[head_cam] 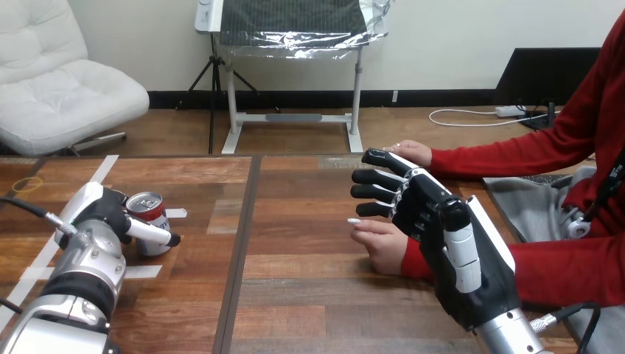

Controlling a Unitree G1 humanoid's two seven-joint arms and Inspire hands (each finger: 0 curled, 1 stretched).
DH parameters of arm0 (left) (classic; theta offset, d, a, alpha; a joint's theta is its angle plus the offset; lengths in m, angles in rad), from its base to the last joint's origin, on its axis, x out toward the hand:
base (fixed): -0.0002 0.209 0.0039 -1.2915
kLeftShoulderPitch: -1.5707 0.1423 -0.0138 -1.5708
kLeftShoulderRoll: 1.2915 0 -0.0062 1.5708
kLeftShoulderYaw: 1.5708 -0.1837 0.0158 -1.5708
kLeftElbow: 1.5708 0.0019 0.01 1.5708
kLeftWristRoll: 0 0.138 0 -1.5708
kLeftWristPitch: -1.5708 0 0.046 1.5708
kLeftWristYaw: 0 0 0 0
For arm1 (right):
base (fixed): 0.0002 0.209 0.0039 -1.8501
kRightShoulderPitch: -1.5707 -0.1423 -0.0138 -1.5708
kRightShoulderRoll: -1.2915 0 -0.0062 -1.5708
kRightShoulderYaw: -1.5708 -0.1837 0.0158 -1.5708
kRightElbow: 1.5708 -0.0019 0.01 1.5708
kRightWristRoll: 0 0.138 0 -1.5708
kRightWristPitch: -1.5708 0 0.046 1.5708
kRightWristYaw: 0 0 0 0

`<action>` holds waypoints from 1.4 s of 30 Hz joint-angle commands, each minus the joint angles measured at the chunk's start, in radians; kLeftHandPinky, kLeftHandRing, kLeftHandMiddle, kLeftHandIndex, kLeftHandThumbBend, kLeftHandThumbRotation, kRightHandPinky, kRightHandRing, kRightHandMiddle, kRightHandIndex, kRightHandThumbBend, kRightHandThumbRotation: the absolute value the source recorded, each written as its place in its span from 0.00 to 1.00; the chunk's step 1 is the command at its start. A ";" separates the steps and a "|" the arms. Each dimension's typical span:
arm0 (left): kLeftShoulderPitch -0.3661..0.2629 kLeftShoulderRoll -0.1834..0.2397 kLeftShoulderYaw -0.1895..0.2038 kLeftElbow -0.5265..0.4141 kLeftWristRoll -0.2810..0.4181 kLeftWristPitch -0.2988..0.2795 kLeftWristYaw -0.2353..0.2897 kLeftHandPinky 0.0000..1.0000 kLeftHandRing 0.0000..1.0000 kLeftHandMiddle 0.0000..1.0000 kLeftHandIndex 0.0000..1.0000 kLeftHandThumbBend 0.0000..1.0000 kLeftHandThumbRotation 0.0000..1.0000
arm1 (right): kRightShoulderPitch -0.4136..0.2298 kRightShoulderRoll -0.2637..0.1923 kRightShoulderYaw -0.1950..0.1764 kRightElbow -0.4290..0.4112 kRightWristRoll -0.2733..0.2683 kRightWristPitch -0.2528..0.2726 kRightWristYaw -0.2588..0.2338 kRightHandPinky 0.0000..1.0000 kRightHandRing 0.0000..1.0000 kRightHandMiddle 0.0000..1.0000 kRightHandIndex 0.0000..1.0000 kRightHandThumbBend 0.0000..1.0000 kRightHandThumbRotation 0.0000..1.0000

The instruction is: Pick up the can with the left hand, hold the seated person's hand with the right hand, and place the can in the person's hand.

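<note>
While the can (150, 211) stands upright on the left part of the table (295, 221), its long axis runs straight up and down and its silver top, pull tab showing, faces up. The left hand (102, 210) sits against the can's left side. Its thumb (151, 232) lies across the can's front, pointing toward the view's right, and the other fingers are hidden behind the can, but the hand is still about half open round it. The silver left forearm (81, 273) comes in from the bottom left corner and slants up and a little right toward the can. At the table's right part the right hand (431, 217) is held on edge, its arm rising from the bottom right. Its fingers (372, 193) are straight and slightly spread, one above another in the view, all pointing toward the view's left, and the thumb stands apart from them — it grasps nothing. The person's near hand (383, 245), in a red sleeve, lies palm down on the wood just beside the right hand's palm and partly behind it, fingertips toward the left. Whether the two touch I cannot tell. The person's far hand (414, 152) rests flat just beyond the robot's fingertips. The can is well apart from both of the person's hands.
</note>
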State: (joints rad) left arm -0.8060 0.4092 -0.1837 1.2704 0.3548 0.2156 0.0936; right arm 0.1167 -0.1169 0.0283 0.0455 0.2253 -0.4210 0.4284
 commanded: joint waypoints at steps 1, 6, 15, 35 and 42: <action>-0.045 0.002 -0.008 -0.014 0.014 -0.020 0.028 0.50 0.64 0.69 0.71 0.76 0.00 | -0.053 -0.002 -0.010 -0.041 0.012 -0.018 0.001 0.72 0.78 0.79 0.84 0.88 1.00; -0.041 0.002 -0.010 -0.015 0.019 -0.027 0.042 0.48 0.61 0.67 0.70 0.74 0.00 | -0.050 0.001 -0.009 -0.046 0.015 -0.014 0.000 0.72 0.78 0.79 0.84 0.88 1.00; -0.034 0.002 -0.010 -0.015 0.020 -0.044 0.064 0.45 0.57 0.63 0.66 0.74 0.00 | -0.047 0.000 -0.007 -0.050 0.014 -0.015 0.001 0.72 0.78 0.79 0.84 0.87 1.00; -0.025 0.000 0.002 -0.011 0.011 -0.077 0.111 0.44 0.55 0.60 0.62 0.75 0.00 | -0.044 -0.002 -0.007 -0.047 0.009 -0.018 0.000 0.73 0.78 0.79 0.84 0.87 1.00; -0.024 0.001 -0.004 -0.010 0.016 -0.085 0.123 0.44 0.55 0.60 0.62 0.75 0.00 | -0.040 -0.002 -0.007 -0.052 0.004 -0.012 -0.005 0.73 0.78 0.79 0.84 0.87 1.00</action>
State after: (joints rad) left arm -0.8054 0.4092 -0.1831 1.2704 0.3602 0.1564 0.1907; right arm 0.1167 -0.1170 0.0285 0.0435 0.2245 -0.4210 0.4283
